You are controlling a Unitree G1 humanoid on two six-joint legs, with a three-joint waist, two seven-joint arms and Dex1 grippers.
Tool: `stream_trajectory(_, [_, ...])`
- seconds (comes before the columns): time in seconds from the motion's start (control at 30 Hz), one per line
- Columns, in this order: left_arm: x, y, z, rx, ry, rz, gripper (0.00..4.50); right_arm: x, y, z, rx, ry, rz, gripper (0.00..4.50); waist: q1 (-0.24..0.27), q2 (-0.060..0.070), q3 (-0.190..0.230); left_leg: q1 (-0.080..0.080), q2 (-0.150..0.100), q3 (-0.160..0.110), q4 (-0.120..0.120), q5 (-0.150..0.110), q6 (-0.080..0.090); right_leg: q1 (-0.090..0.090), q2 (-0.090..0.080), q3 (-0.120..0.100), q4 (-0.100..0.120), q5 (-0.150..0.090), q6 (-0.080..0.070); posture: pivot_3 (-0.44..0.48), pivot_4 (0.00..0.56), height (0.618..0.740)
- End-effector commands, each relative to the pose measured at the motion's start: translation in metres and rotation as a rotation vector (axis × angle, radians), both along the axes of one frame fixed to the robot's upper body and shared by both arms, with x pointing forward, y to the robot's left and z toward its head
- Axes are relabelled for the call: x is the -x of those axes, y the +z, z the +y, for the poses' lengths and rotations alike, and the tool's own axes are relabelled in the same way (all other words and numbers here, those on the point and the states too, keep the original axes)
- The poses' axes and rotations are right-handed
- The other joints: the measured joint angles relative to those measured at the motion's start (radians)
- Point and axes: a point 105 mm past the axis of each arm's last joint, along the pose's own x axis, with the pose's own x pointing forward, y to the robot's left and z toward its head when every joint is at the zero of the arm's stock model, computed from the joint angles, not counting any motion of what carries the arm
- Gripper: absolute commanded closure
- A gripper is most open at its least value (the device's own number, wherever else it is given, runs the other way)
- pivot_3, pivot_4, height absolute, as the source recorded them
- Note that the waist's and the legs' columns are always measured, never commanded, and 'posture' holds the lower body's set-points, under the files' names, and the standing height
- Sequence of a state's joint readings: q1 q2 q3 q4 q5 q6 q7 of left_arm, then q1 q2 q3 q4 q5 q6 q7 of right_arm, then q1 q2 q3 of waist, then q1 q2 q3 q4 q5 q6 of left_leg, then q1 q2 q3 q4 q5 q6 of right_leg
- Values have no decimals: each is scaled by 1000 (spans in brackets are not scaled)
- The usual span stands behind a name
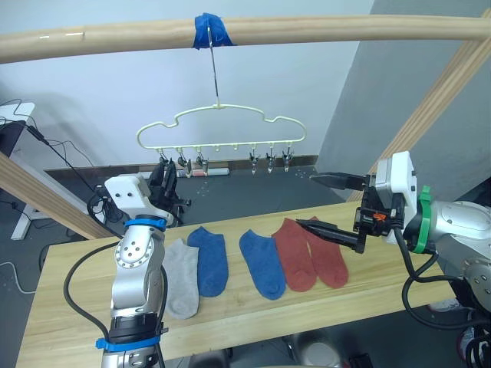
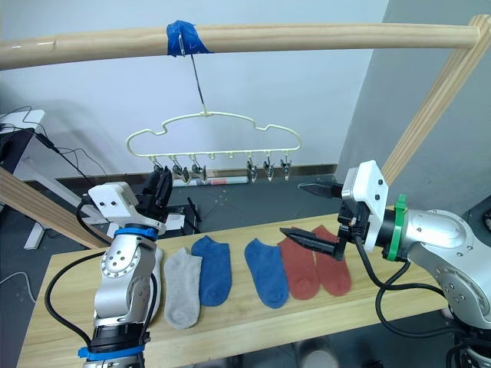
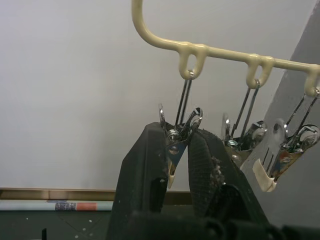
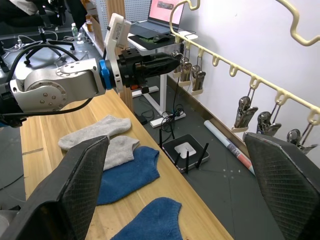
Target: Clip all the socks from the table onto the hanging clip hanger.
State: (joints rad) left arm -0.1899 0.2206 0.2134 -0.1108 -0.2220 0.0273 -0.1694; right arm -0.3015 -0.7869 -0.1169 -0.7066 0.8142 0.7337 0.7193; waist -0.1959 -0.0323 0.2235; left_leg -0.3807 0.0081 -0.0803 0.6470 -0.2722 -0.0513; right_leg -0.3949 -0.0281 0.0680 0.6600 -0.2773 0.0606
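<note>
The pale yellow clip hanger (image 1: 219, 123) hangs by its hook from the pole, with a row of metal clips below it. Several socks lie in a row on the table (image 1: 69, 295): two light grey socks (image 1: 182, 277), two blue socks (image 1: 207, 261) (image 1: 262, 264) and two red socks (image 1: 294, 254) (image 1: 330, 259). My left gripper (image 1: 163, 178) is raised to the hanger's left end, its fingers (image 3: 145, 175) shut on the leftmost clip (image 3: 176, 142). My right gripper (image 1: 326, 205) hovers wide open above the red socks, holding nothing.
A round wooden pole (image 1: 322, 29) with blue tape (image 1: 209, 31) spans overhead; slanted poles stand at the right (image 1: 437, 100) and left (image 1: 38, 195). Behind the table are cables, a black box on the floor (image 4: 185, 150) and a desk with a laptop (image 4: 165, 12).
</note>
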Motion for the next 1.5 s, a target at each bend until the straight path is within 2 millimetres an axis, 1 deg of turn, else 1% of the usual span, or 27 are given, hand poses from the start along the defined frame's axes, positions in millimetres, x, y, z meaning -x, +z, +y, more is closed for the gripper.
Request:
stream_trajectory(0.03, [3,14,1,-28,0,-60,3990,4,7,3,-7,22,-29,0,0,0,0,0,0,0,0,0,0,0,0,0,0,0,0,-335,215,714])
stream_trajectory(0.37, [6,14,3,-47,-11,-66,3995,4,2,2,6,19,-21,0,0,0,0,0,0,0,0,0,0,0,0,0,0,0,0,-325,213,714])
stream_trajectory(0.43, [6,13,6,-21,1,-64,3995,4,1,2,8,19,-20,0,1,0,0,0,0,0,0,0,0,0,0,0,0,0,0,-325,213,714])
stream_trajectory(0.5, [6,13,7,-24,8,-61,3277,4,1,2,8,19,-20,0,1,0,0,0,0,0,0,0,0,0,0,0,1,0,0,-326,213,714])
stream_trajectory(0.53, [5,13,7,-27,11,-54,3067,4,1,2,8,19,-19,0,1,0,0,0,0,0,0,0,0,0,0,0,1,0,0,-326,213,714])
stream_trajectory(0.6, [5,12,7,-32,13,-46,2446,4,1,2,6,19,-18,0,1,0,0,0,0,0,0,0,0,0,0,0,1,0,0,-326,213,714])
stream_trajectory(0.63, [5,12,7,-32,12,-45,2241,4,1,2,6,20,-17,0,1,0,0,0,0,0,0,0,0,0,0,0,1,0,0,-325,213,714])
stream_trajectory(0.83, [5,12,7,-32,15,-37,2241,4,3,3,4,23,-18,0,1,0,0,0,0,0,0,0,0,0,0,0,1,0,0,-323,213,714])
stream_trajectory(1.07, [4,16,8,-41,33,-51,2241,3,4,3,4,28,-17,0,1,0,0,0,0,0,0,0,0,0,0,0,1,0,0,-323,213,714])
stream_trajectory(1.5, [0,22,2,-38,2,-72,2241,3,3,2,6,26,-16,0,1,0,0,0,0,0,0,0,0,0,0,0,1,0,0,-323,213,714])
